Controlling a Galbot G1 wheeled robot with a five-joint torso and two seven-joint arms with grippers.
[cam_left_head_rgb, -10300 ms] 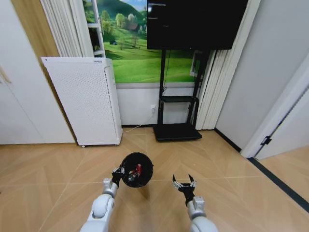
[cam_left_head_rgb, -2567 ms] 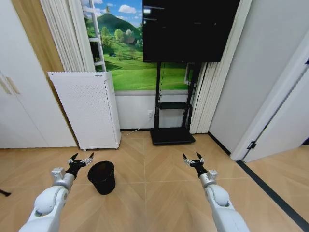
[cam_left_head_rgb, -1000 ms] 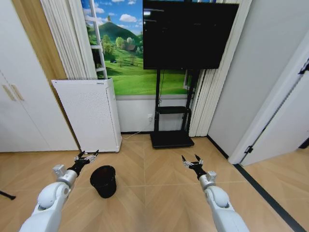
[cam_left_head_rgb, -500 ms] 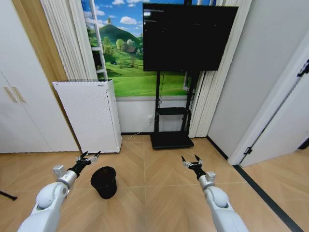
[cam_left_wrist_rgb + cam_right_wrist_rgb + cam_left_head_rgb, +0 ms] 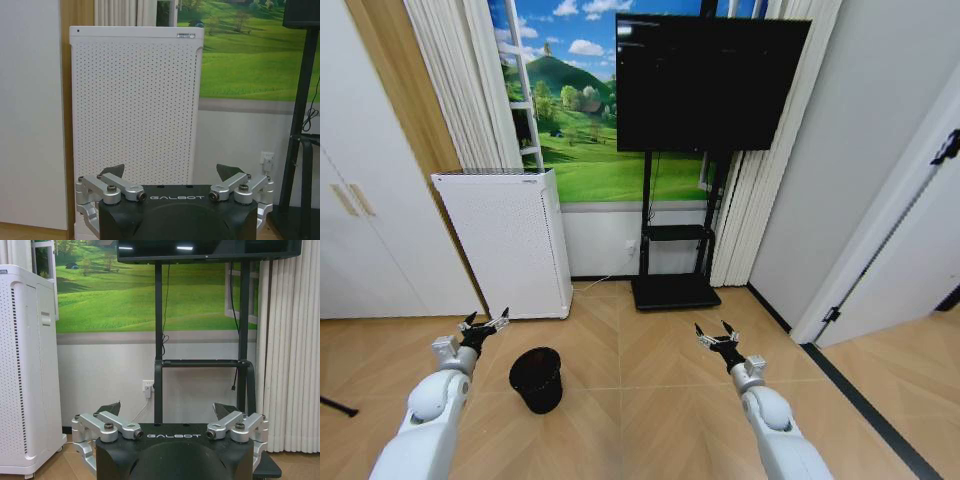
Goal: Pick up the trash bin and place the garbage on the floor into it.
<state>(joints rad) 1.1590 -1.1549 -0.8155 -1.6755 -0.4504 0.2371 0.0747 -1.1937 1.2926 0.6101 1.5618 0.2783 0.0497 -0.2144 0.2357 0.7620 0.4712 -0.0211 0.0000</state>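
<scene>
The trash bin [image 5: 537, 379], a small black mesh wastebasket, stands upright on the herringbone wood floor [image 5: 650, 370] in the head view. My left gripper [image 5: 483, 325] hovers open to the bin's upper left, a short gap away, holding nothing. In the left wrist view that gripper [image 5: 174, 172] is spread wide and points at the white perforated appliance. My right gripper [image 5: 718, 331] is raised over bare floor to the right of the bin, open and empty; the right wrist view shows it [image 5: 170, 409] spread wide facing the TV stand. The garbage is out of view.
A white perforated appliance [image 5: 507, 240] stands against the wall behind the bin. A black TV on a stand [image 5: 675, 285] is at the back centre, curtains beside it. White cupboard doors [image 5: 370, 230] lie left, a door frame [image 5: 880, 230] right.
Ten seconds ago my left gripper held the bin up with litter inside; now the bin stands on the floor, released. The left gripper has drawn back leftwards and the camera has tilted up.
</scene>
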